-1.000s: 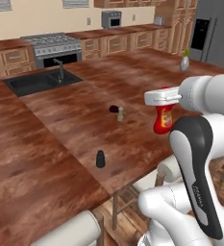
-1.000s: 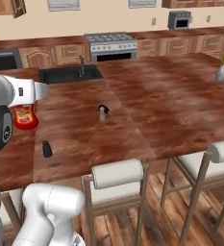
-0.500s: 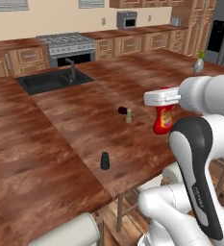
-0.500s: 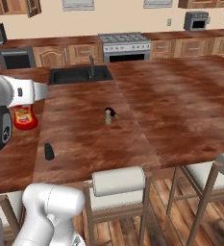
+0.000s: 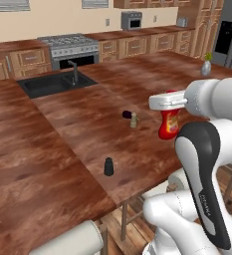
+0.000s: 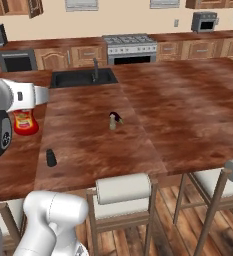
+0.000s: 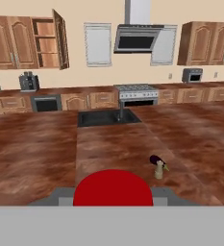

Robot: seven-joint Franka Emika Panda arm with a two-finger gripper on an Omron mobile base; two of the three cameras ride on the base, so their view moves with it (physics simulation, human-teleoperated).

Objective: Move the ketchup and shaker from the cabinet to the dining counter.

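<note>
My gripper (image 5: 170, 105) is shut on the ketchup (image 5: 168, 125), a red squeeze bottle that hangs upright over the near right part of the dining counter (image 5: 72, 129). In the right base view the ketchup (image 6: 24, 123) hangs under the gripper (image 6: 26, 108) at the far left. The hand view looks down on its red cap (image 7: 113, 188) between the grey fingers. The black shaker (image 5: 108, 167) stands upright near the counter's front edge, left of the bottle; it is also in the right base view (image 6: 50, 157). The cabinet (image 7: 47, 44) on the far wall has its door open.
A small tan bottle stands mid-counter, with a dark eggplant lying behind it. A sink (image 5: 55, 83) with a tap is set in the far side, and a vase (image 5: 206, 67) stands at the far right. Stools (image 6: 123, 188) line the near edge.
The whole picture has shifted in both base views, so the base has turned to the left. The ketchup stays in my shut gripper at the same spot in view.
</note>
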